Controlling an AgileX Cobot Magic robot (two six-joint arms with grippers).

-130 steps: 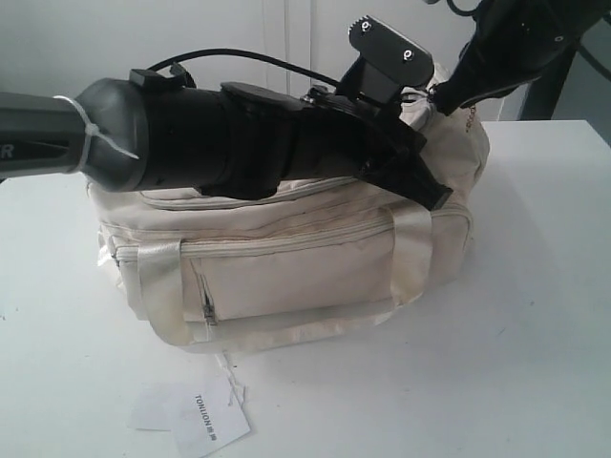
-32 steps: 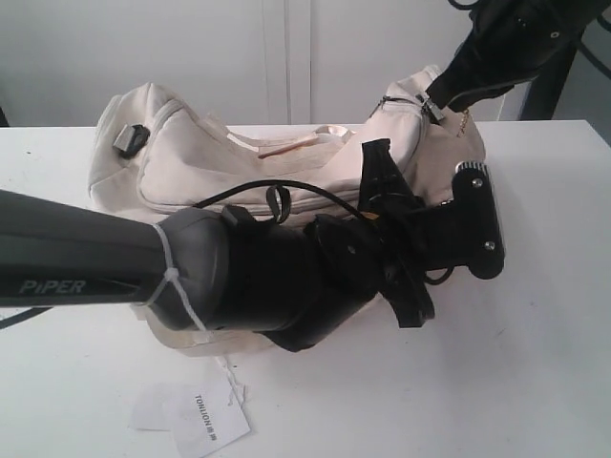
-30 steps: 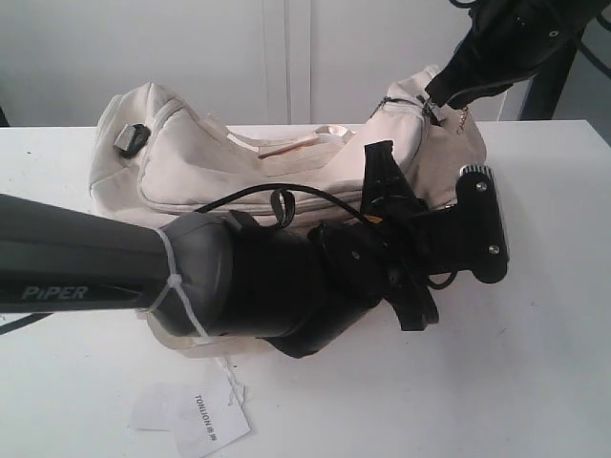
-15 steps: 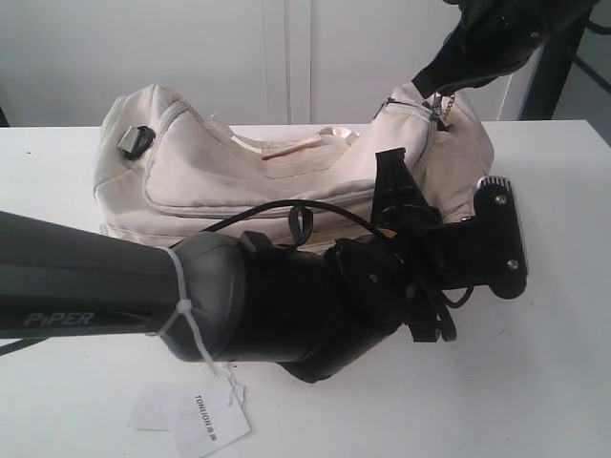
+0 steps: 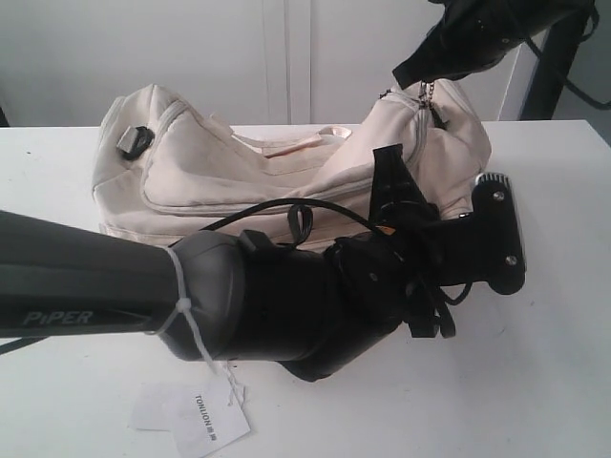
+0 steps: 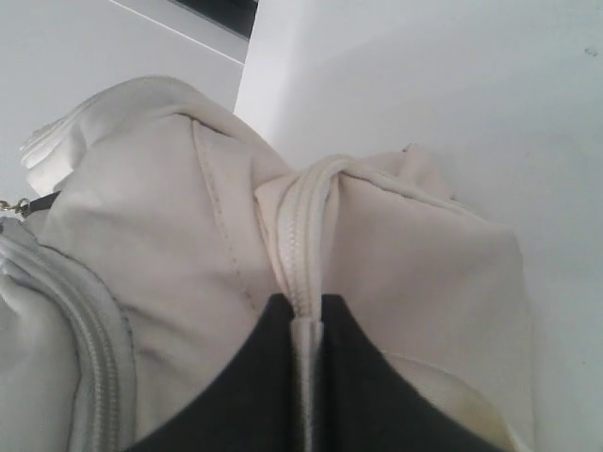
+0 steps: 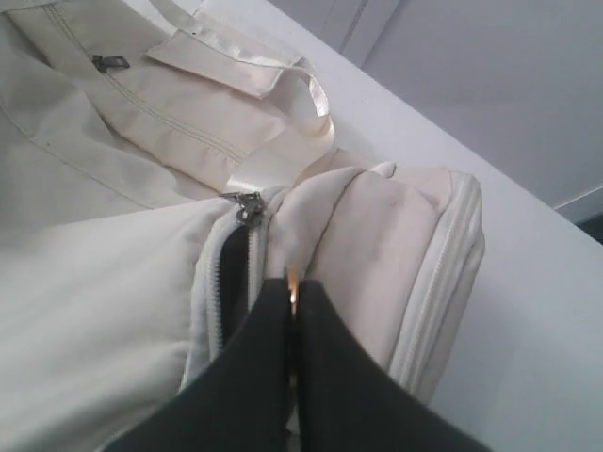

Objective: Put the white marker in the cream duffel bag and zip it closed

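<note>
This looks like a robotics lab or test room to me: a white table, plain white wall panels behind it, a dark stand at the side, and a black arm marked PIPER (a cable tie cinched round it).

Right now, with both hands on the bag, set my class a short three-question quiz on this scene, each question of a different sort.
1. True or false: the paper tag lies on top of the cream duffel bag.
2. What does the right hand pinch? A) a strap B) the zipper pull C) nothing
3. Which hand clamps the bag's piped seam?

Key
1. False: it lies on the table, in front of the bag.
2. B
3. The left hand.
</note>
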